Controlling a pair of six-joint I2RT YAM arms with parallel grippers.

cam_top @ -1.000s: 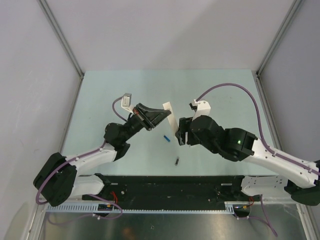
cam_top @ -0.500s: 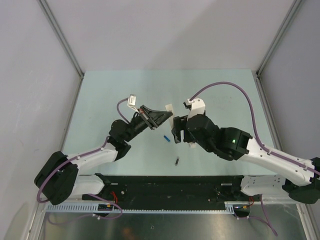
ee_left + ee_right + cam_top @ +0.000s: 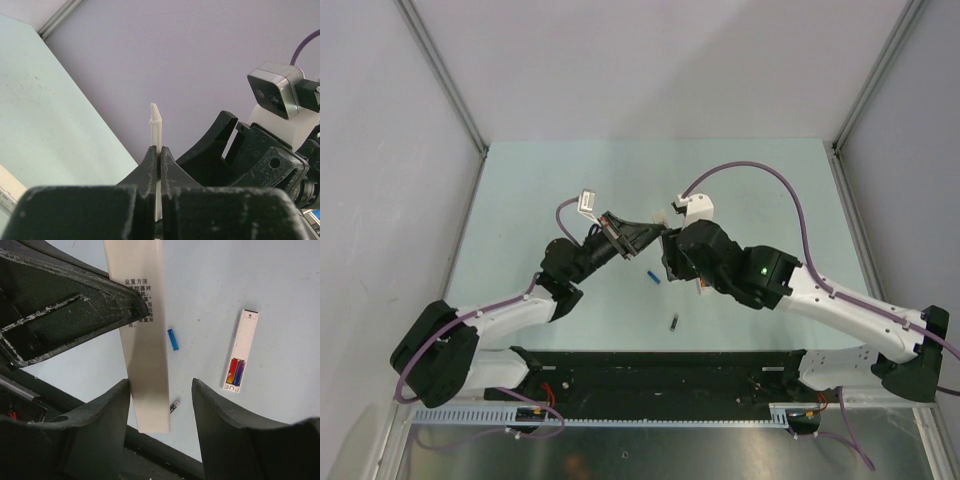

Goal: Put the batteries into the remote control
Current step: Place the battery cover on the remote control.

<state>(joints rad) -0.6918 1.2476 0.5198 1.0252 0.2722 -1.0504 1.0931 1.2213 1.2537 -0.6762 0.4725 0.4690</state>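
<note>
My left gripper (image 3: 158,152) is shut on a flat white cover strip (image 3: 156,125), seen edge-on, and holds it above the table. In the right wrist view the strip (image 3: 145,340) bears printed text and hangs between the jaws of my open right gripper (image 3: 161,385), close to the left jaw. The remote control (image 3: 241,352) lies on the table with a red and a blue battery in its open compartment. A loose blue battery (image 3: 172,339) and a black battery (image 3: 174,406) lie nearby, also in the top view: blue (image 3: 653,277), black (image 3: 673,322).
The two grippers meet at the table's middle (image 3: 655,232), with the left fingers (image 3: 75,305) close to the right jaws. The black base rail (image 3: 660,365) runs along the near edge. Grey walls enclose the pale green table (image 3: 520,200).
My right gripper has moved left and toward the left gripper, so its open jaws now straddle the held strip. The left gripper came down slightly with the strip.
</note>
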